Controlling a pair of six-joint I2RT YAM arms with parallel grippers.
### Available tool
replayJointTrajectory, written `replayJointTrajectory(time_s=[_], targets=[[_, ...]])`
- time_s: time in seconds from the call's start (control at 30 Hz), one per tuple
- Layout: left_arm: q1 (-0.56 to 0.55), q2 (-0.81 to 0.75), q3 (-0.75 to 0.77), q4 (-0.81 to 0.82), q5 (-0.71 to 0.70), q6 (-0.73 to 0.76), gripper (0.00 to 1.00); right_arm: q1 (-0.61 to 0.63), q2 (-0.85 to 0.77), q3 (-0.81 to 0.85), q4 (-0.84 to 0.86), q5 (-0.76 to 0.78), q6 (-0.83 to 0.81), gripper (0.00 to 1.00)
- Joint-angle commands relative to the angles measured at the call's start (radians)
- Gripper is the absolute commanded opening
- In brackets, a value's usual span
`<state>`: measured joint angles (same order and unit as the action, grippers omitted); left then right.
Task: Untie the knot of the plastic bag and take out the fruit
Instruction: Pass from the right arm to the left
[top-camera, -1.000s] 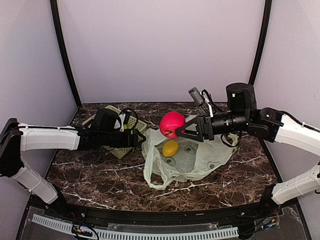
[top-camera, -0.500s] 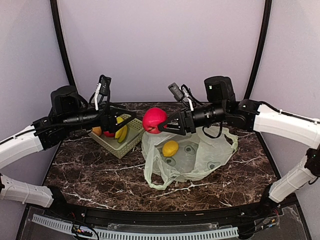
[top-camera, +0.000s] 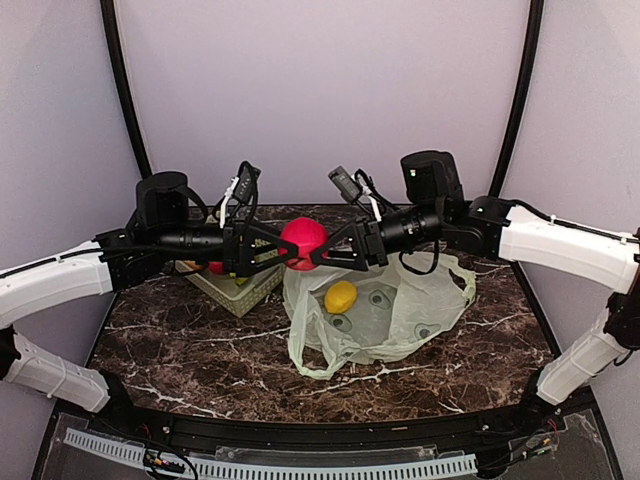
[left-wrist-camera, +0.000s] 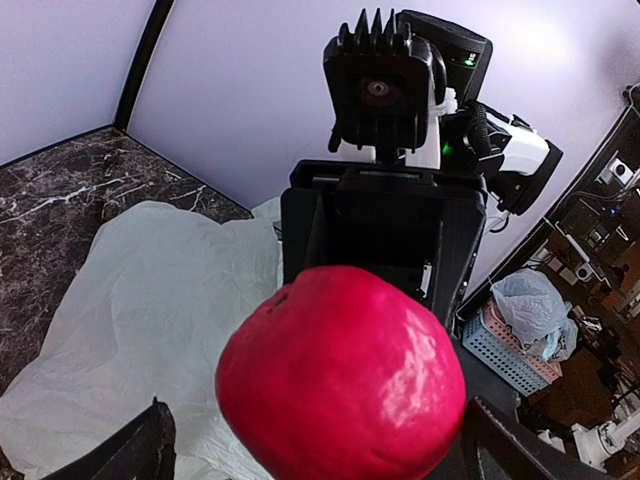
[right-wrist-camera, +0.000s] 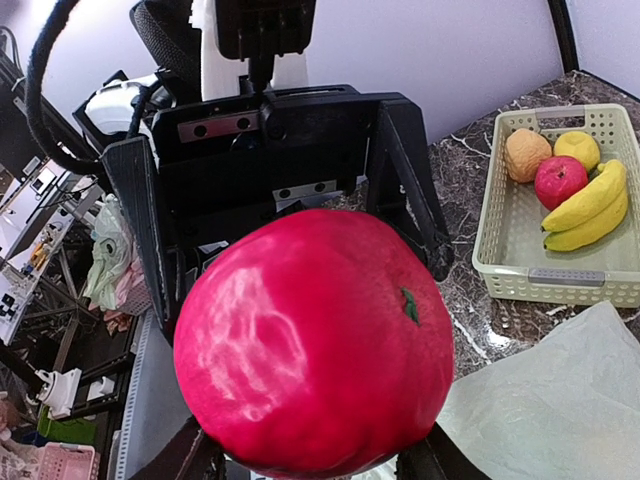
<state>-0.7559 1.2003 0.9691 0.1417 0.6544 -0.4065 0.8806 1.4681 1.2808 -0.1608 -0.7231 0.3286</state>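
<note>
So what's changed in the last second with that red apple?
The right gripper, holding the red apple, carried it left, away from over the plastic bag. The left gripper rose from the basket and swung in, open, to meet the apple. The bag, its yellow fruit and the basket stayed put.

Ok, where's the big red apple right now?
In the top view the big red apple is mid-air left of centre, held by the right gripper, facing the open left gripper, between the basket and the plastic bag.
</note>
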Motion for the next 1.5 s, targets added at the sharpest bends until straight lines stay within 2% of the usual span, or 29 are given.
replayJointTrajectory(time_s=[0.0,0.4,0.53,0.83,0.9,1.07,1.13,1.27,1.33,1.47], targets=[[-0.006,0.009,0.036,0.043,0.029,-0.018,0.99,-0.006,0.012,0.022,0.014,-0.03,-0.015,0.31],[-0.006,0.047,0.053,0.05,0.037,-0.035,0.99,-0.006,0.015,0.02,0.007,-0.036,-0.022,0.32],[-0.006,0.053,0.053,0.052,0.044,-0.038,0.95,-0.006,0.014,0.016,0.008,-0.035,-0.021,0.32],[-0.007,0.05,0.043,0.078,0.073,-0.054,0.6,-0.006,0.006,0.009,0.007,-0.023,-0.021,0.35],[-0.006,0.049,0.039,0.08,0.075,-0.056,0.55,-0.006,0.005,0.008,0.007,-0.02,-0.02,0.37],[-0.006,0.038,0.03,0.084,0.067,-0.057,0.5,-0.006,-0.005,0.001,0.008,-0.011,-0.023,0.55],[-0.006,0.03,0.028,0.069,0.045,-0.048,0.49,-0.006,-0.015,-0.004,0.007,-0.002,-0.023,0.68],[-0.003,0.013,0.056,-0.078,-0.109,0.02,0.47,-0.009,-0.051,-0.026,0.009,0.034,-0.029,0.9],[0.01,0.007,0.066,-0.142,-0.15,0.04,0.46,-0.012,-0.069,-0.038,0.009,0.059,-0.03,0.94],[0.066,-0.017,0.067,-0.227,-0.202,0.052,0.46,-0.027,-0.105,-0.065,0.011,0.127,-0.023,0.98]])
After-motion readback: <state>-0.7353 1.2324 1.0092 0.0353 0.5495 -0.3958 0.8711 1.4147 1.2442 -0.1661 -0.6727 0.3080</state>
